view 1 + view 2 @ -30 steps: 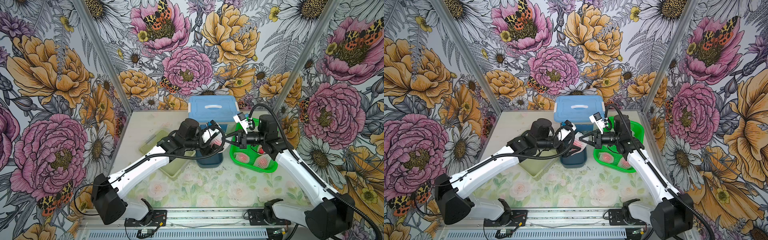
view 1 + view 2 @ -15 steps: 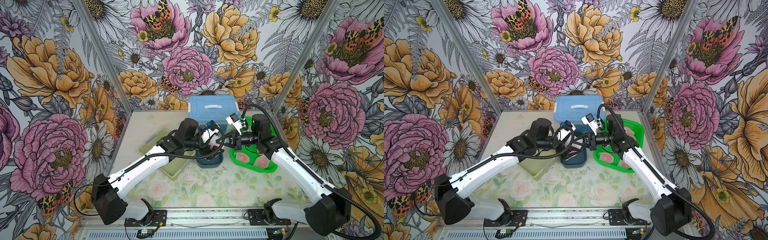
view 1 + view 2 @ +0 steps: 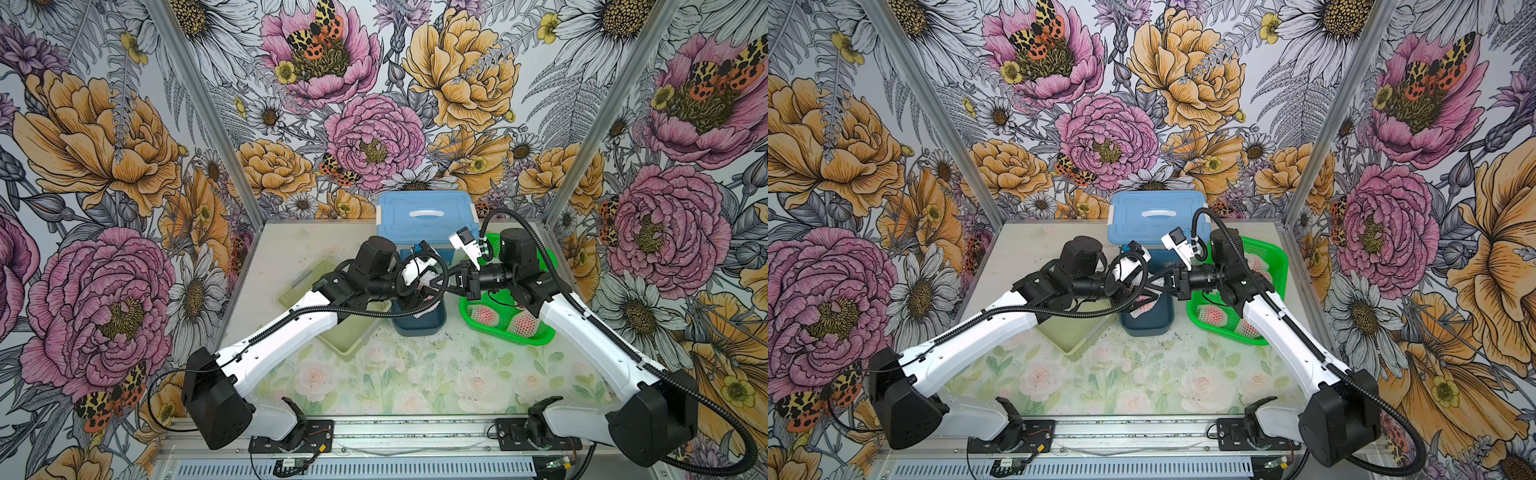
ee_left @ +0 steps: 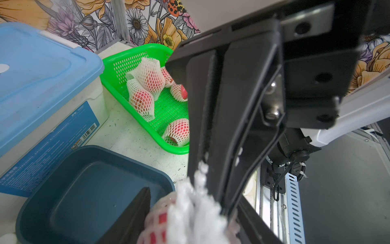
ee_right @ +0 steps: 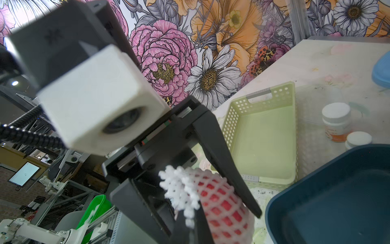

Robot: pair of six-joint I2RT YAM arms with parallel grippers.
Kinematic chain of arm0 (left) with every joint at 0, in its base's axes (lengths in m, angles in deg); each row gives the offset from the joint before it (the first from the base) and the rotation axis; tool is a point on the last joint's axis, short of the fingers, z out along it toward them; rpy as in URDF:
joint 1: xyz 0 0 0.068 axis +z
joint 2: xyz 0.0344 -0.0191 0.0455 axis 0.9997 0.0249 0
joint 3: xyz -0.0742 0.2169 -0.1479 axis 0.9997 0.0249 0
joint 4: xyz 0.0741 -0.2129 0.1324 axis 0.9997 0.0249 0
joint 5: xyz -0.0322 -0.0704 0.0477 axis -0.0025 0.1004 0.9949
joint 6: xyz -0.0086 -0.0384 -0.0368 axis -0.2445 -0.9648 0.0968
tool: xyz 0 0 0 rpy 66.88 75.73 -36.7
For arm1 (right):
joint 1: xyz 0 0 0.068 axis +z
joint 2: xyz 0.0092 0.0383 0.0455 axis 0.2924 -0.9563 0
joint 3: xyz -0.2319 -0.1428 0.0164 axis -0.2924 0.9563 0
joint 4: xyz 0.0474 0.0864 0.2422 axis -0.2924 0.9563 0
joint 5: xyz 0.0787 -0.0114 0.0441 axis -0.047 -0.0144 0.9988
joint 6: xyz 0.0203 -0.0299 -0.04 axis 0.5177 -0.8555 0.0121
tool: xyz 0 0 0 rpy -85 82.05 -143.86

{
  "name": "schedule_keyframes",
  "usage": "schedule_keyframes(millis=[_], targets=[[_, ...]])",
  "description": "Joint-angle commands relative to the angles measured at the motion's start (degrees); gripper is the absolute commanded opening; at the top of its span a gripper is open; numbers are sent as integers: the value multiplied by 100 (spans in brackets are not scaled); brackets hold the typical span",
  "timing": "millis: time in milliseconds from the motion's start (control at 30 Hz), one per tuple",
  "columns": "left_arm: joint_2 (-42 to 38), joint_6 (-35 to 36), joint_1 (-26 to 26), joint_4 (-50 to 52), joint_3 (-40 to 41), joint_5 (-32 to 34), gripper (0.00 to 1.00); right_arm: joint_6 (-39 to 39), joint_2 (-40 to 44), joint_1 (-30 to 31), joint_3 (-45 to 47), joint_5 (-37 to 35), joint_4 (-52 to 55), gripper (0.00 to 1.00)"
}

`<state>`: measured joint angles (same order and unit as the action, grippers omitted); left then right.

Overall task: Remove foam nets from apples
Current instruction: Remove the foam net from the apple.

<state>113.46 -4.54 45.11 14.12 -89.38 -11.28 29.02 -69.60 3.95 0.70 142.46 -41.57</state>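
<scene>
Over blue bin [image 3: 419, 325], right pincer [image 4: 204, 162] — still pinching net [image 5: 182, 187]

At least five netted apples [image 4: 147, 76], two white bottles [image 5: 336, 120], and four containers [image 4: 124, 63].

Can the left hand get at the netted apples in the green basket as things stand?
Probably not. The left hand holds a netted apple over the dark blue tub, the right hand pinches its foam net, and the right arm hangs over the green basket.

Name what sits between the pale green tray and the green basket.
The dark blue tub lies between the tray and the basket, shown in both top views.
</scene>
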Motion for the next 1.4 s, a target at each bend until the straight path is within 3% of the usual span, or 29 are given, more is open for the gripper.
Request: schedule_keyframes(millis=[0, 133, 300, 467, 700, 900, 1000, 1133, 1367], targets=[[-122, 40, 81, -44, -131, 60, 62, -132, 33, 50, -147, -128, -30, 2], [-124, 53, 83, -53, -125, 57, 61, -123, 79, 50, -163, -253, -39, 1], [-269, -119, 150, -207, 92, 158, 99, 264, 236, 23, -282, -917, -148, 0], [-552, -771, 399, -1471, 890, -121, 99, 1164, 136, 49, -521, -1026, -461, 0], [-573, -1057, 582, -2173, 1156, -229, 99, 1389, 223, 93, -399, -997, -461, 0], [-310, -665, 642, -1335, 506, -1047, 99, 1219, 276, 93, -204, -761, -429, 0], [-128, -418, 629, -718, 139, -1198, 99, 1185, 217, 85, -206, -718, -417, 0], [-80, -364, 582, -629, 85, -1157, 98, 1163, 102, 119, -245, -701, -415, 0], [-18, -333, 530, -629, 26, -1009, 80, 1069, 131, 295, -285, -671, -394, 0]])
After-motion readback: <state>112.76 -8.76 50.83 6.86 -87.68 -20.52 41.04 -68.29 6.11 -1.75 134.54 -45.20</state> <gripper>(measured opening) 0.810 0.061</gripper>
